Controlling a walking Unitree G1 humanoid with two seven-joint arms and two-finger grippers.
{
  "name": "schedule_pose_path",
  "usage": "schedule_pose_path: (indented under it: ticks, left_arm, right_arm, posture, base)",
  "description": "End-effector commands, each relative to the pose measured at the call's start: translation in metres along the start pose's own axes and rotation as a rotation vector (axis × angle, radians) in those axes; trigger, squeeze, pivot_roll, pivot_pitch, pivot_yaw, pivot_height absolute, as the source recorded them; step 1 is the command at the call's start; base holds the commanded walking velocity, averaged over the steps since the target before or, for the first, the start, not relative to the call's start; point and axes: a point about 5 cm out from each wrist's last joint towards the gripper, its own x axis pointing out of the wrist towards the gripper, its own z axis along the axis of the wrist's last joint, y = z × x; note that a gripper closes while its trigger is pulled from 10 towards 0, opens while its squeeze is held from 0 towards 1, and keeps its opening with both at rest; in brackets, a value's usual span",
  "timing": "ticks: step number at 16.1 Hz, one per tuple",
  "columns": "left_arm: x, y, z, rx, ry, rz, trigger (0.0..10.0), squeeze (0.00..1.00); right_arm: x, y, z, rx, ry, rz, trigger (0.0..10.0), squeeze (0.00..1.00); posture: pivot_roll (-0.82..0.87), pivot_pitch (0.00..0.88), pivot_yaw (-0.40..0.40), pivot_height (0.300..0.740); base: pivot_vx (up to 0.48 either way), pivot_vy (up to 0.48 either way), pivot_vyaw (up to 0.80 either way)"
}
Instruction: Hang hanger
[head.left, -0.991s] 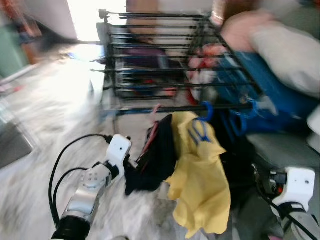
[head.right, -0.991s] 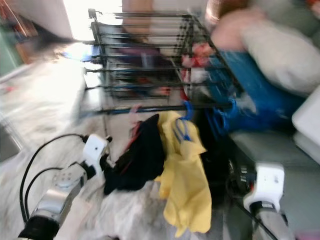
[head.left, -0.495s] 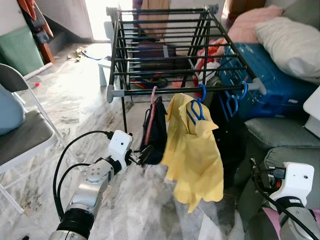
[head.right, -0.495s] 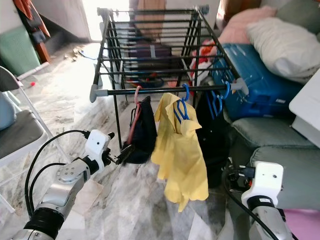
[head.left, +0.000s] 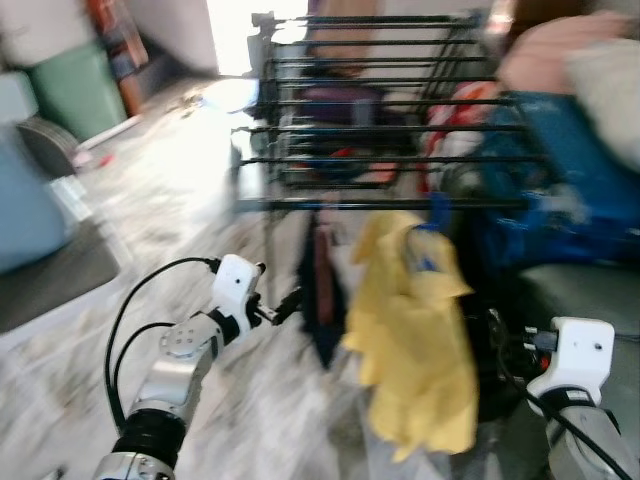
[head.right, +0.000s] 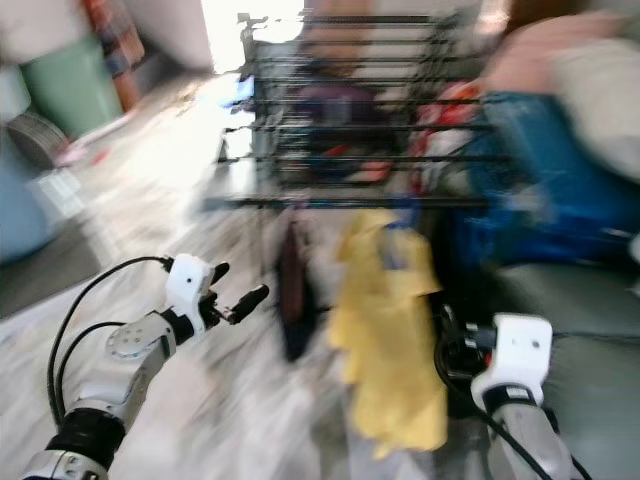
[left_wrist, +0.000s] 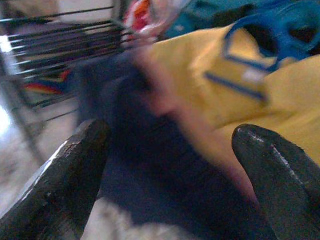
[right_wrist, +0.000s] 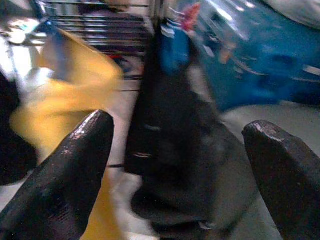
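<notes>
The left gripper (head.right: 238, 296) has its fingers (left_wrist: 75, 165) spread wide with nothing between them; it hovers just short of a dark garment (head.left: 322, 290) that hangs from the front rail of a black drying rack (head.left: 380, 110). The right gripper (right_wrist: 170, 165) is spread wide too and holds nothing; beyond its fingers (right_wrist: 75, 170) hangs a black garment (right_wrist: 175, 140). The right arm's white wrist (head.left: 575, 360) sits low beside the sofa (head.left: 580, 290). Between the two dark garments a yellow shirt (head.left: 415, 340) hangs on a blue hanger (left_wrist: 265, 35) hooked over the same rail. A second blue hanger (right_wrist: 172, 50) tops the black garment. Behind lies a blue suitcase (head.left: 560, 170). The head views are blurred.
</notes>
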Motion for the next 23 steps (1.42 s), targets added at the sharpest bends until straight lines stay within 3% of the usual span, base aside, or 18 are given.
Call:
schedule_pose_path:
  ticks: [1, 2, 3, 5, 8, 11, 16, 18, 20, 21, 23]
  left_arm:
    - [0.000, -0.001, 0.002, 0.017, 0.005, -0.018, 10.0, 0.00]
    - [0.000, -0.001, 0.002, 0.025, 0.000, -0.021, 10.0, 0.00]
    - [0.000, 0.000, 0.000, -0.032, 0.004, -0.002, 10.0, 0.00]
    - [0.000, 0.001, 0.000, -0.030, 0.003, 0.003, 10.0, 0.00]
    - [0.000, 0.002, 0.001, -0.014, 0.004, -0.005, 10.0, 0.00]
    - [0.000, 0.003, 0.004, 0.014, 0.000, -0.010, 10.0, 0.00]
    - [-0.009, 0.004, -0.002, 0.022, 0.022, 0.002, 10.0, 0.00]
    - [-0.009, 0.005, -0.002, 0.023, 0.033, -0.002, 10.0, 0.00]
    - [-0.009, 0.008, -0.001, 0.033, 0.046, -0.005, 10.0, 0.00]
    - [-0.014, 0.011, -0.002, 0.041, 0.053, 0.007, 10.0, 0.00]
    - [-0.018, 0.013, -0.004, 0.045, 0.064, 0.011, 10.0, 0.00]
  right_arm:
    - [0.002, 0.000, 0.006, -0.002, -0.023, -0.004, 10.0, 0.00]
    - [0.002, 0.000, 0.006, -0.005, -0.024, -0.014, 10.0, 0.00]
    - [0.002, 0.000, 0.005, -0.008, -0.017, -0.012, 10.0, 0.00]
    - [0.003, 0.001, 0.004, -0.013, -0.003, 0.015, 10.0, 0.00]
    - [0.007, 0.005, 0.001, -0.002, 0.051, 0.169, 10.0, 0.00]
    - [0.017, 0.004, 0.001, 0.004, 0.079, 0.241, 10.0, 0.00]
    - [0.026, -0.005, -0.005, -0.060, 0.122, 0.184, 10.0, 0.00]
    - [0.033, -0.019, -0.008, -0.096, 0.143, 0.175, 10.0, 0.00]
    - [0.052, -0.049, -0.007, -0.223, 0.172, 0.167, 10.0, 0.00]
    - [0.063, -0.063, 0.002, -0.229, 0.159, 0.152, 10.0, 0.00]
    - [0.072, -0.067, 0.000, -0.201, 0.187, 0.208, 10.0, 0.00]
  posture:
    - [-0.04, 0.000, -0.002, 0.740]
    - [-0.04, 0.000, -0.002, 0.740]
    - [-0.04, 0.000, -0.004, 0.740]
    - [-0.04, 0.000, -0.006, 0.740]
    - [-0.03, 0.000, 0.001, 0.740]
    - [-0.02, 0.000, 0.002, 0.740]
    - [-0.01, 0.000, -0.007, 0.740]
    - [-0.01, 0.000, 0.000, 0.740]
    - [0.01, 0.000, 0.001, 0.740]
    - [0.03, 0.000, 0.000, 0.740]
    - [0.05, 0.002, 0.003, 0.740]
  base:
    - [0.409, 0.000, 0.00]
    - [0.304, -0.371, 0.00]
    - [0.000, 0.000, 0.00]
    - [0.000, 0.000, 0.00]
    - [0.000, 0.000, 0.00]
    - [0.000, 0.000, 0.00]
    - [0.000, 0.000, 0.00]
    - [0.000, 0.000, 0.00]
    - [0.000, 0.000, 0.00]
    - [0.000, 0.000, 0.00]
    - [0.000, 0.000, 0.00]
